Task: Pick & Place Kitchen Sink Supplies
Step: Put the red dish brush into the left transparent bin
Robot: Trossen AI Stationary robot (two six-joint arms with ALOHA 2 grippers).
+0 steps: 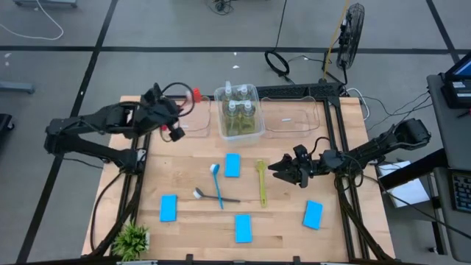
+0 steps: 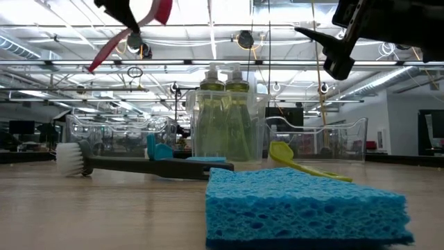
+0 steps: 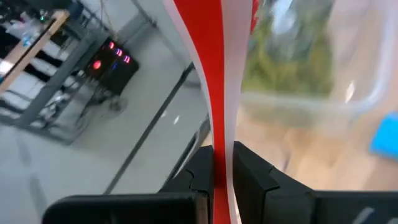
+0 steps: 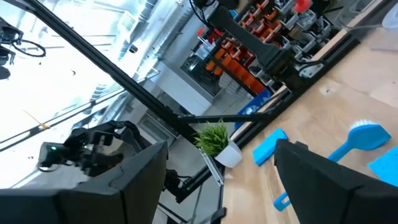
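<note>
Taking the middle bin [image 1: 254, 129] that holds the bottles [image 1: 237, 112] as the landmark, the things nearest the table's front edge, well apart from that bin, are a blue sponge [image 1: 243, 227] straight out from it, which fills the foreground of the low view, another sponge [image 1: 313, 214] off to the right arm's side, a third sponge [image 1: 168, 207] off to the left arm's side, and the small leafy plant [image 1: 132, 239] at the front corner on that side. Nearer the bin lie the grey brush [image 1: 215, 196] and the blue brush [image 1: 218, 185], crossing each other, and the yellow-green brush [image 1: 262, 182] beside them toward the right arm. A fourth sponge [image 1: 233, 165] rests flat just in front of the bin. The right gripper [image 1: 285, 171] hovers above the table to the bin's front right, past the yellow-green brush, its jaws spread and holding nothing. The bottles of yellow-green liquid stand upright inside the bin, white tops up. An empty-looking clear bin [image 1: 292, 119] sits just beside it on the right arm's side. On the other side, the left gripper [image 1: 182, 116] is raised over another clear bin [image 1: 197, 118], its jaws pinching the handle of the red brush [image 1: 193, 94], which tilts up above the table.
</note>
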